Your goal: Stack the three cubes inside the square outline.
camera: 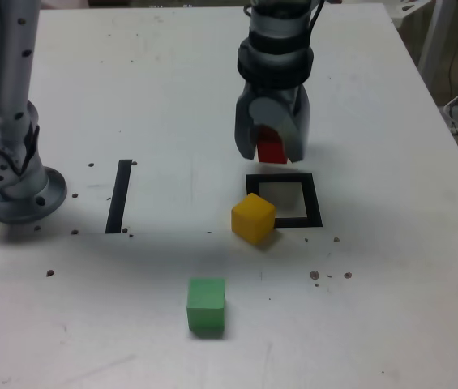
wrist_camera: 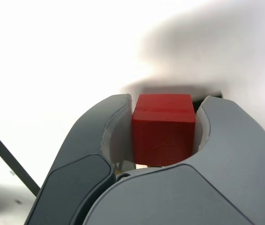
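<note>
On the white table (camera: 391,121), the arm is carrying the red cube (camera: 271,151) — its fingers (camera: 271,154) are clamping it on both sides — just beyond the far edge of the square outline (camera: 316,199), which is lying empty. Placing it calls for lowering inside — the yellow cube (camera: 253,217) is overlapping its near-left corner, the green cube (camera: 207,305) sitting nearer still.

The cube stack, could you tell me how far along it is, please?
Nothing is stacked: the square outline is empty. In hand: the gripper holds the red cube between its jaws, just behind the outline. Left: placing it inside, then adding the yellow cube, which sits at the outline's corner on the exterior view's left, and the green cube, nearer the camera.
</note>
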